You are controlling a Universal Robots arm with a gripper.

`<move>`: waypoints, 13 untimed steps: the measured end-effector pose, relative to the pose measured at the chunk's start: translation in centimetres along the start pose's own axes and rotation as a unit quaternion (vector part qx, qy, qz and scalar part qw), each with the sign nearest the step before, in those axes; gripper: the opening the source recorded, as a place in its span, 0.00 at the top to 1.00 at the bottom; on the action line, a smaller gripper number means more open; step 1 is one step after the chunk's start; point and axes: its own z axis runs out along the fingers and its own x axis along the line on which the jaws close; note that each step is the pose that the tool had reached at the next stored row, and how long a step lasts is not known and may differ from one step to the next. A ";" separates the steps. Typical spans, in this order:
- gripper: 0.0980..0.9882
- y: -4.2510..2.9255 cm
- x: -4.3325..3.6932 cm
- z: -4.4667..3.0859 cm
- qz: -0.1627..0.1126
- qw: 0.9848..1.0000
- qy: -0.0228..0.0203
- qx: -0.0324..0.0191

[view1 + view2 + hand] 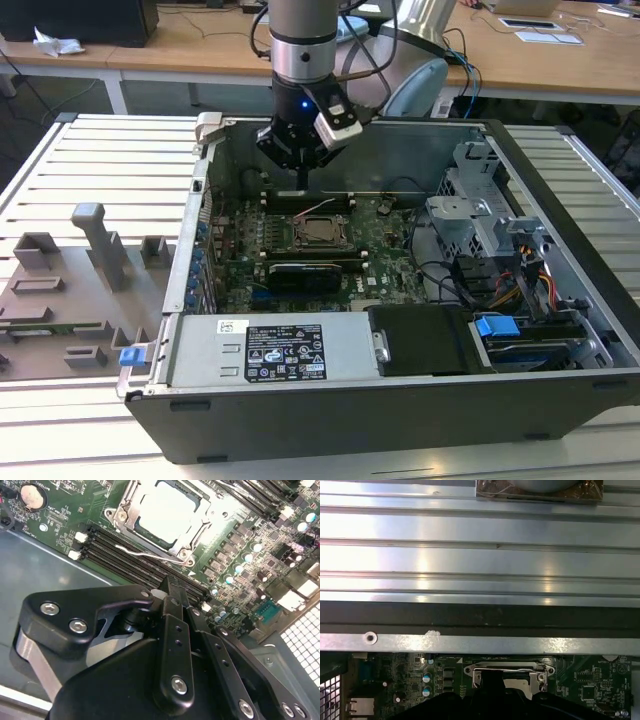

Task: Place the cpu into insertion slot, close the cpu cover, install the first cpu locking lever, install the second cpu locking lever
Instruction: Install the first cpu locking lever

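Where the arm reaches into the open computer case [420, 150], its hand [303, 180] hangs over the memory slots [102, 542] just beside the insertion slot [318, 232], fingers pressed together on nothing (so far as I can see). The cpu [167, 510] sits in that slot, with the cpu cover [122, 516] lying flat around it.

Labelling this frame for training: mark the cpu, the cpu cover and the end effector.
cpu [167, 510]: second wrist view, middle of its bright metal top.
cpu cover [129, 521]: second wrist view, silvery bar of its frame.
end effector [172, 586]: second wrist view, at its black tip.
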 end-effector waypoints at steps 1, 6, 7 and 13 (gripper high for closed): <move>0.99 -0.02 0.01 0.03 0.000 1.000 0.000 0.000; 0.99 -0.05 0.05 0.55 0.000 1.000 0.000 0.000; 0.99 -0.05 0.05 0.64 0.000 1.000 0.000 0.000; 0.99 -0.08 0.10 1.57 0.000 1.000 0.000 -0.005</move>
